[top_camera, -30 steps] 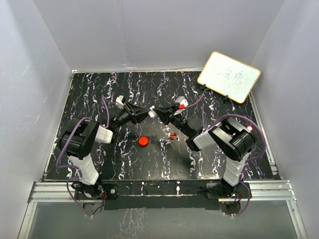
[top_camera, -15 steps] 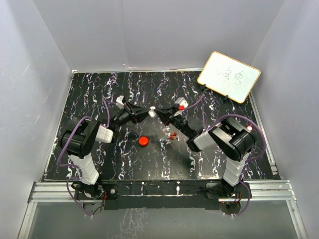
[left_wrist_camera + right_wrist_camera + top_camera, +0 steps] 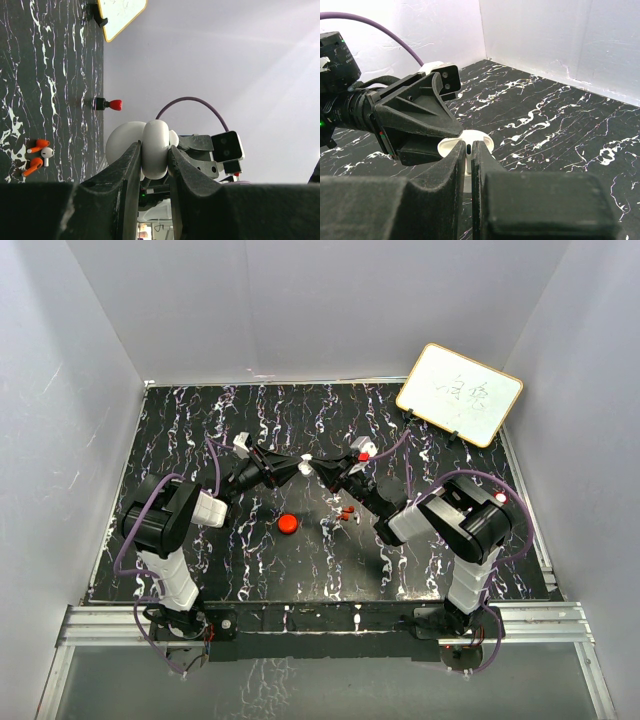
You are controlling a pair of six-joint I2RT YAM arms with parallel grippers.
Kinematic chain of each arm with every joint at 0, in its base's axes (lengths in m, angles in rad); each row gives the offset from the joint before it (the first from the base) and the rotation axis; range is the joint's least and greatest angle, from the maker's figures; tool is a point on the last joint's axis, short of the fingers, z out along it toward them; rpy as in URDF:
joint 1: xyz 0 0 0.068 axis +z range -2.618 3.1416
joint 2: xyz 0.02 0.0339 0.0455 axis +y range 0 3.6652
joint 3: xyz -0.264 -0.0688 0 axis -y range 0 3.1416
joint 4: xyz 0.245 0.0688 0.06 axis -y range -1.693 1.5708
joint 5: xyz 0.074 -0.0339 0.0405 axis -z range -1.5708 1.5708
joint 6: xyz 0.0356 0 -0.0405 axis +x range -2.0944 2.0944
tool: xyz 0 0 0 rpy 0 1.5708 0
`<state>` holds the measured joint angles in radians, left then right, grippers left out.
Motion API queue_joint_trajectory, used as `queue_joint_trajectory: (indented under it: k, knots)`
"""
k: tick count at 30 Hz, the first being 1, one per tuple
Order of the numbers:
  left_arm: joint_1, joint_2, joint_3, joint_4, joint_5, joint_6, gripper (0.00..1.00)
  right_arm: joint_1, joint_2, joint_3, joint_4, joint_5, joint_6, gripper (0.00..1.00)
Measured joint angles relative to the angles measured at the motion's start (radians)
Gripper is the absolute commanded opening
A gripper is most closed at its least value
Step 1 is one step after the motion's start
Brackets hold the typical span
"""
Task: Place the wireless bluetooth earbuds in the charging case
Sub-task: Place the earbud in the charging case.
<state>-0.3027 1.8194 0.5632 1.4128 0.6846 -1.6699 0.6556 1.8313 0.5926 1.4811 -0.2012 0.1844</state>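
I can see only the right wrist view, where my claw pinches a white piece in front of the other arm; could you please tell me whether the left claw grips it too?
Observer: Yes. In the left wrist view the left claw is shut on the white rounded piece, clamping it from both sides.
Operator: Thank you. Where are the earbuds?
Observer: The top view shows two small red earbuds lying loose on the table, on the near side of the right claw.
Operator: Is anything else near them?
Observer: A round red puck lies on the table to their left, apart from them.
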Motion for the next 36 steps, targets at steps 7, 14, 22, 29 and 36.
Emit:
queue_joint_trajectory:
  k: [7, 14, 22, 29, 36]
  knots:
    - [0.0, 0.0, 0.0, 0.0, -0.001, -0.007, 0.0, 0.0, -0.002, 0.0, 0.0, 0.001, 0.0, 0.0]
    - [0.0, 0.0, 0.011, 0.0, -0.005, -0.027, 0.0, 0.0, -0.005, 0.0, 0.001, 0.016, 0.0, 0.0]
    - [-0.001, 0.0, 0.032, 0.001, -0.005, -0.04, 0.0, 0.0, -0.006, 0.0, 0.002, 0.023, -0.002, 0.0]
    - [-0.001, 0.0, 0.034, 0.001, -0.006, -0.041, 0.0, 0.0, -0.008, 0.0, 0.002, 0.025, -0.002, 0.07]
    - [0.0, 0.0, 0.055, 0.0, -0.008, -0.037, 0.0, 0.0, -0.02, 0.0, 0.002, 0.039, -0.001, 0.32]
